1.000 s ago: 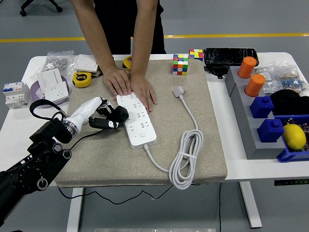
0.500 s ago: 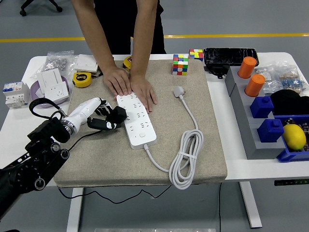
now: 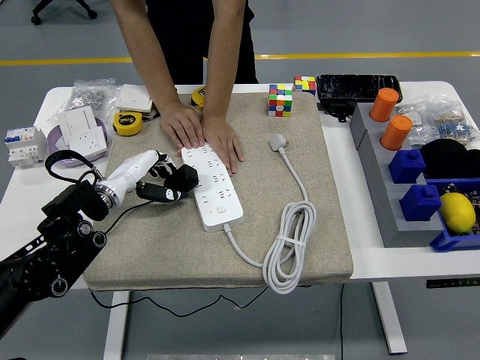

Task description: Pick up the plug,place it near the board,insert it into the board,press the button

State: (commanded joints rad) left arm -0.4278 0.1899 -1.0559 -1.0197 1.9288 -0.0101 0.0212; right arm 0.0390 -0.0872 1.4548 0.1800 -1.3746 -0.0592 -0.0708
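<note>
Left hand (image 3: pixel 154 180) grips black plug (image 3: pixel 182 178) beside board (image 3: pixel 212 186); person's hands (image 3: pixel 202 135) pin board.

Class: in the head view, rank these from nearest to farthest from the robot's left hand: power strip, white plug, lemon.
1. Power strip, just right of the left hand.
2. White plug, mid-mat, farther right.
3. Lemon, far right edge.

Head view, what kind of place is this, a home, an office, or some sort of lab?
Most likely a robotics lab or test area. A white table holds practice items: a power strip on a beige mat, puzzle cubes, tape measures and wall sockets. The grey floor has a yellow line.
</note>
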